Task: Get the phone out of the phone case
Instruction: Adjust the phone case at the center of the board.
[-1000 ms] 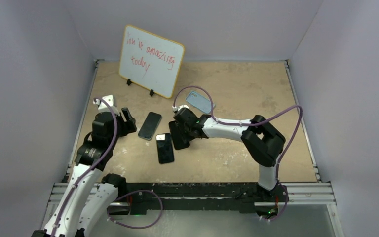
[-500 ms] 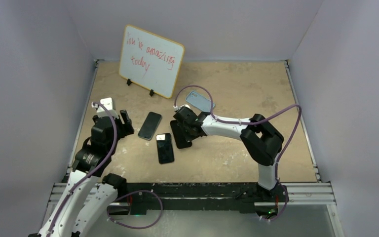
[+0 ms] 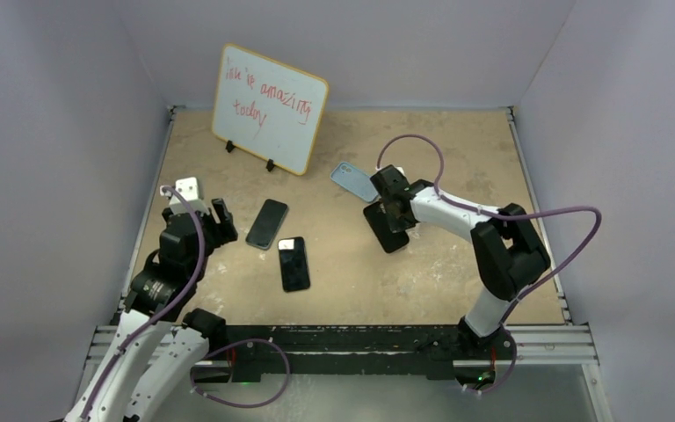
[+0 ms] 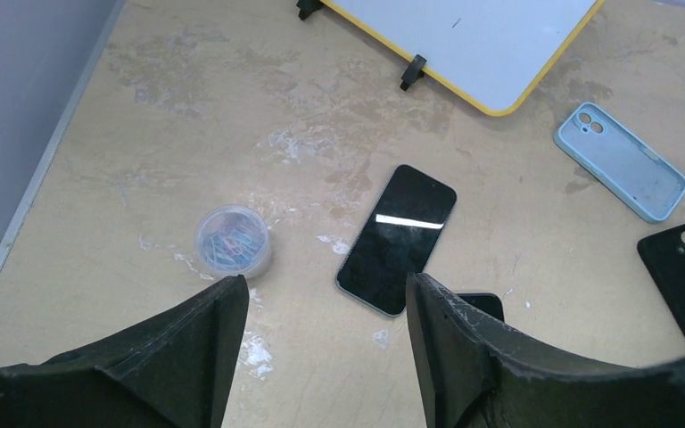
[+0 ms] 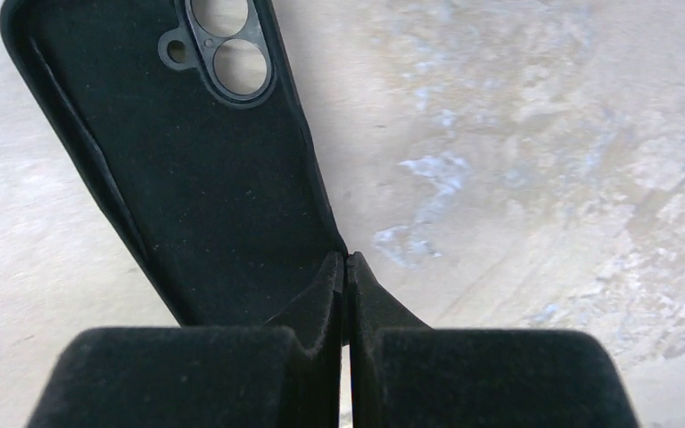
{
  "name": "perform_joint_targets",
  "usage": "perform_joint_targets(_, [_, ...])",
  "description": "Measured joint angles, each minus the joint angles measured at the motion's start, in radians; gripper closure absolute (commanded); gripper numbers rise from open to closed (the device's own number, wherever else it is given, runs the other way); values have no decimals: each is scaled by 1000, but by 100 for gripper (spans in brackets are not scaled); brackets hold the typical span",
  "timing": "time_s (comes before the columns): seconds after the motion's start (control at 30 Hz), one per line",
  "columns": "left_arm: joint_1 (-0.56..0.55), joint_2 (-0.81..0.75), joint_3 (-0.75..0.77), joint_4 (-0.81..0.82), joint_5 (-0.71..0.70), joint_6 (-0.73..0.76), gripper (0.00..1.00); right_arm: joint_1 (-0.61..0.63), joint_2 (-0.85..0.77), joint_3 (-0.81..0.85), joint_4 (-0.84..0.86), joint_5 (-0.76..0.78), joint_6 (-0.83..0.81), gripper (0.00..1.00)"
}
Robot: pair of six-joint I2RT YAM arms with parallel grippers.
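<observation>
Left gripper [image 4: 323,283] gapes above phone [image 4: 397,239] (screen up).

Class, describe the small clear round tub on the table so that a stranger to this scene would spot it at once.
Start at the yellow-rimmed whiteboard standing at the far side of the tan table. Nearer the arms, left of the black phone lying screen up, sits a small clear round plastic tub of coloured bits. It is the only round, see-through thing; its neighbours are flat rectangles.

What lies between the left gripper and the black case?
In the top view, two phones: one phone directly between, a second phone slightly nearer the bases.
</observation>
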Motion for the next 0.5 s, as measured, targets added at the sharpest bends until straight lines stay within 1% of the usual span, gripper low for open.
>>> perform_joint_targets(0.1, [-4,-7,0,-1,-1,0,33,-43,0,-18,-1,14,-12,83])
perform_joint_targets(0.17, [-5,-12,0,-2,-1,0,33,-65,0,-29,-2,17,-18,69])
perform_joint_targets(0.27, [-7,-25,0,-2,0,3,32,-74,-18,-42,2,16,-19,44])
perform_joint_targets(0.3, [-8,-29,0,-2,0,5,32,-74,-37,-51,1,13,-14,38])
perform_joint_targets(0.37, [-10,-40,4,-3,2,18,32,-73,-92,-69,0,11,-8,28])
perform_joint_targets(0.5, [-10,-56,35,-6,12,31,31,-72,-238,-89,4,11,10,15])
